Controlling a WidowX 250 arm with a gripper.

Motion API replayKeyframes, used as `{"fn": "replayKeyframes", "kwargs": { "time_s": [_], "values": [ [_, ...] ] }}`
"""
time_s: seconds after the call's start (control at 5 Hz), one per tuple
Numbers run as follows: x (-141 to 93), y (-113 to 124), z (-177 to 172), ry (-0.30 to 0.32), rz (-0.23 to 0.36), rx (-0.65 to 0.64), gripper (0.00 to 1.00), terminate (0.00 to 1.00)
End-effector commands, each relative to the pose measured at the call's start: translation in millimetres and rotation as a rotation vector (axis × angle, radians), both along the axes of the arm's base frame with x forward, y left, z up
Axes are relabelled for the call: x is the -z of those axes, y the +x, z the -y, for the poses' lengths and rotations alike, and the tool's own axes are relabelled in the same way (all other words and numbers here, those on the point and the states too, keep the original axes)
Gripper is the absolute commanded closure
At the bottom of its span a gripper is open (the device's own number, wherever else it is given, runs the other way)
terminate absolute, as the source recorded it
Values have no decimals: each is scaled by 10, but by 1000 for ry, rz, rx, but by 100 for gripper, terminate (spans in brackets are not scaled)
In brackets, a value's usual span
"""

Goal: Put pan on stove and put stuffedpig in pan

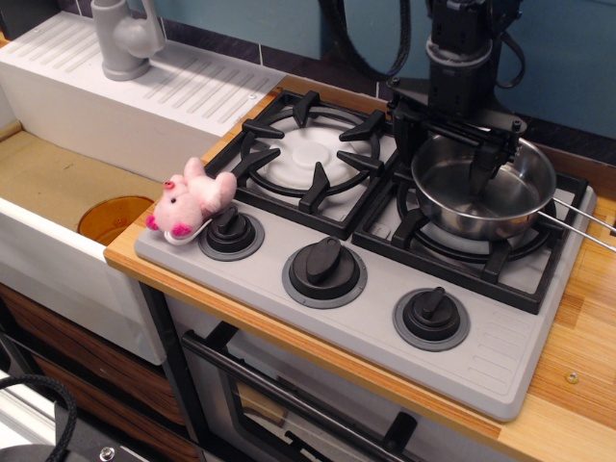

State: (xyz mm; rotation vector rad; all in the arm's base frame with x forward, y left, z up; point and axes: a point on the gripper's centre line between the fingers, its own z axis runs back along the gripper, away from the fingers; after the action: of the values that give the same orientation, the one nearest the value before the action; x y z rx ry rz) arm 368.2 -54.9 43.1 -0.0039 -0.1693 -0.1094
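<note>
The shiny steel pan [500,207] sits on the right burner grate of the grey stove [371,322], its wire handle pointing right. My gripper [443,159] is down at the pan's far left rim. Its jaws are open and straddle the rim: one finger stands outside the pan on the left, the other inside the bowl. The pink stuffedpig [190,198] lies on the stove's front left corner, touching the left knob [231,231], far from the gripper.
The left burner [308,149] has nothing on it. Two more knobs [324,269] stand along the stove's front. A white sink with a grey faucet [125,38] and an orange drain is to the left. A wooden counter [577,356] borders the stove on the right.
</note>
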Motion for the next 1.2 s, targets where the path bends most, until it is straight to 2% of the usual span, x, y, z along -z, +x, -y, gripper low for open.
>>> {"fn": "replayKeyframes", "kwargs": {
  "time_s": [0.0, 0.8, 1.0],
  "values": [
    [-55, 21, 41, 13, 37, -22, 100, 0],
    [-60, 1, 81, 1, 70, -43, 100, 0],
    [-171, -22, 82, 18, 51, -31, 100, 0]
  ]
}}
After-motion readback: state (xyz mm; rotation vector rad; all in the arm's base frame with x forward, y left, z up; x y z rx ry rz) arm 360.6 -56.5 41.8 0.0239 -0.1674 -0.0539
